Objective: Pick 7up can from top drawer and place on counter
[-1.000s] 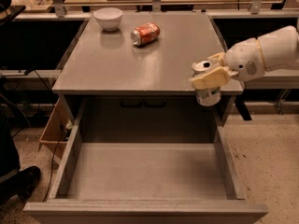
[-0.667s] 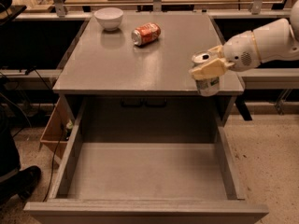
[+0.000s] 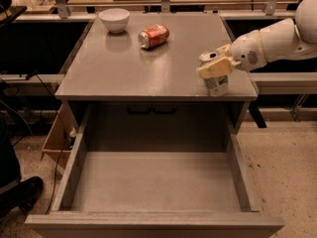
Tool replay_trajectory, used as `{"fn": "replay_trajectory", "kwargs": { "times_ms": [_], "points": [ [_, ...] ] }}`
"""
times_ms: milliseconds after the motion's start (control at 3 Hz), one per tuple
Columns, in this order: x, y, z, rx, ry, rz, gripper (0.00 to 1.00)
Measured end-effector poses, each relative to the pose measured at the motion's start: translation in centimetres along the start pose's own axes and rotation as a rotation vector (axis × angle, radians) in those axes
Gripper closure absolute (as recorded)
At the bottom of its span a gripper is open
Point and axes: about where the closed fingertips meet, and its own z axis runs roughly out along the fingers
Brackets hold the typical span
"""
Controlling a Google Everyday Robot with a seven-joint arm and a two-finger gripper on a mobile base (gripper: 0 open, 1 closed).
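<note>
Presently, the small silvery-white aluminium 7up can (image 3: pixel 217 84) is held upright, long axis vertical, by the cream end effector (image 3: pixel 215 67) clamped round its upper part, over the front right corner of the smooth, faintly sheened grey slab bench (image 3: pixel 124 68). Whether its base is touching that surface cannot be told; the deep grey top drawer (image 3: pixel 153 182) is seen open below.

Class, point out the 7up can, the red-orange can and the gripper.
7up can (image 3: pixel 217 86): camera view, lower body, front right of counter (image 3: pixel 124 68).
red-orange can (image 3: pixel 153 36): camera view, side wall, lying on the counter.
gripper (image 3: pixel 213 67): camera view, between fingertips, clasping the 7up can.
</note>
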Motion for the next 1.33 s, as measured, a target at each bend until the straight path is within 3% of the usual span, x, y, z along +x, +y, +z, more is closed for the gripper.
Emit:
{"fn": "replay_trajectory", "kwargs": {
  "times_ms": [333,667,1333],
  "points": [
    [-0.1,-2.6,-0.4,0.043,-0.059,-0.001,0.62],
    [-0.4,-4.6,-1.9,0.096,-0.116,-0.006,0.57],
    [-1.3,-6.7,-5.3,0.187,-0.236,-0.007,1.00]
  ]
}}
